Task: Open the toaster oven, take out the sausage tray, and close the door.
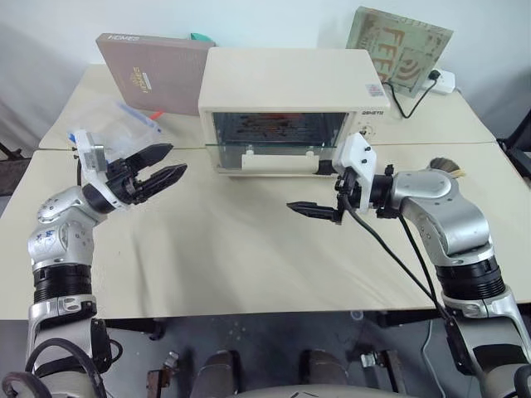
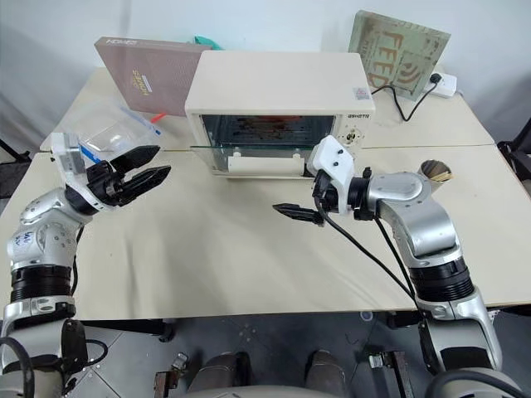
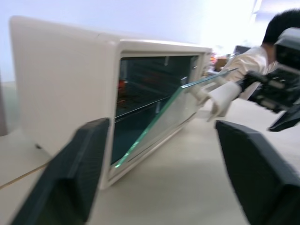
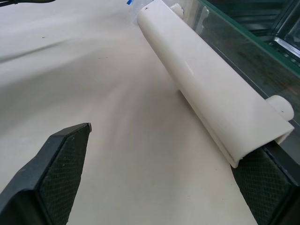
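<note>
One of the three steps looks partly done: the toaster oven (image 1: 286,91) stands at the back of the table (image 1: 241,257) with its glass door (image 3: 174,108) tilted partway down, the cream handle (image 4: 206,79) swung out toward the robot. The right gripper (image 1: 319,211) hangs just in front of the handle's right end with its jaws spread wide and nothing between them; one finger sits close under that end, though contact is hard to judge. The left gripper (image 1: 158,170) hovers off the oven's left front corner, fingers apart and empty. Through the glass the sausage tray cannot be made out clearly, so it is judged to remain inside. Lowering the door fully, drawing the tray out and closing up are left.
</note>
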